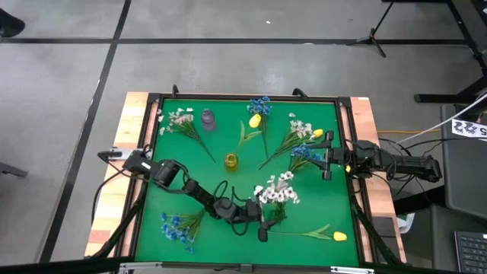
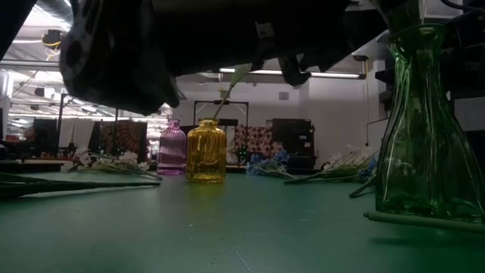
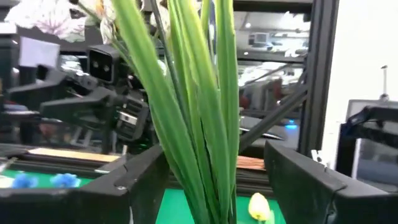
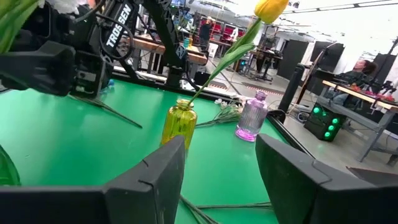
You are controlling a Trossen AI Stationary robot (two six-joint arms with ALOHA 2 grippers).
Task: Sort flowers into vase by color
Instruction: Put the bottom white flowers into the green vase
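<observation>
— Where does your left pincer (image 1: 262, 226) stand?

— Near the front of the green desk (image 1: 228, 137), at the white sprig (image 1: 277, 190) that stands in the green glass vase (image 2: 422, 129). My fingers (image 3: 134, 186) are spread wide on either side of its green stems (image 3: 196, 118), and I cannot tell whether they touch; I hold nothing firmly.

— And the right pincer (image 1: 328, 157)?

— It hovers open and empty near the right edge, beside a loose bunch of blue and white flowers (image 1: 300, 141).

— What of the other flowers?

— One yellow tulip (image 4: 272, 9) leans up out of the yellow vase (image 4: 179, 122) at mid-desk. The purple vase (image 4: 252, 116) stands behind it toward the far edge. A white sprig (image 1: 181, 120) lies at the far left corner, a blue sprig (image 1: 176, 227) at the near left corner, a blue sprig at the far middle, and one yellow tulip (image 1: 337, 235) lies flat at the near right.
</observation>
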